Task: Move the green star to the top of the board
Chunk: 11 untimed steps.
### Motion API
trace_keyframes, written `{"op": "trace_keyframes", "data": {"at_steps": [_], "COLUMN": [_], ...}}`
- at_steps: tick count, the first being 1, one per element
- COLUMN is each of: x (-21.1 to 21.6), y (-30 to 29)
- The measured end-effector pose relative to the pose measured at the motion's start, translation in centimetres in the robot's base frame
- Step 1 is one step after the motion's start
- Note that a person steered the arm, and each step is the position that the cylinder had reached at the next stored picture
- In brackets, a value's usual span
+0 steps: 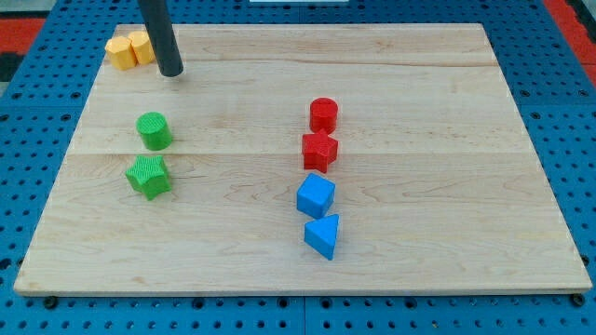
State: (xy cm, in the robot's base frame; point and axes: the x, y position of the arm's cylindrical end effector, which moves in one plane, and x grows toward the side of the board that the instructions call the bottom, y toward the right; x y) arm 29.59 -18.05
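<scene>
The green star (pixel 148 176) lies on the wooden board (pixel 419 84) at the view's left, below the middle. A green cylinder (pixel 155 130) stands just above it, a small gap between them. My tip (pixel 171 72) is near the board's top left, above the green cylinder and well above the star, touching neither. Two yellow blocks (pixel 129 48) sit side by side just left of the rod at the top left corner.
A red cylinder (pixel 323 114) and a red star-like block (pixel 319 150) stand in a column right of centre. Below them are a blue cube (pixel 316 195) and a blue triangular block (pixel 323 235). Blue perforated table surrounds the board.
</scene>
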Motion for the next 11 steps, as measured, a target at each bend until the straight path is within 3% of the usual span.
{"op": "trace_keyframes", "data": {"at_steps": [1,2,3,4,5,6,7,9,11], "x": [2.0,6.1,14.4,22.0,24.3,23.4,25.3,16.8,16.0], "y": [0.9,5.5,9.5,7.3,-3.4,-2.0,-0.8,-1.3,2.3]}}
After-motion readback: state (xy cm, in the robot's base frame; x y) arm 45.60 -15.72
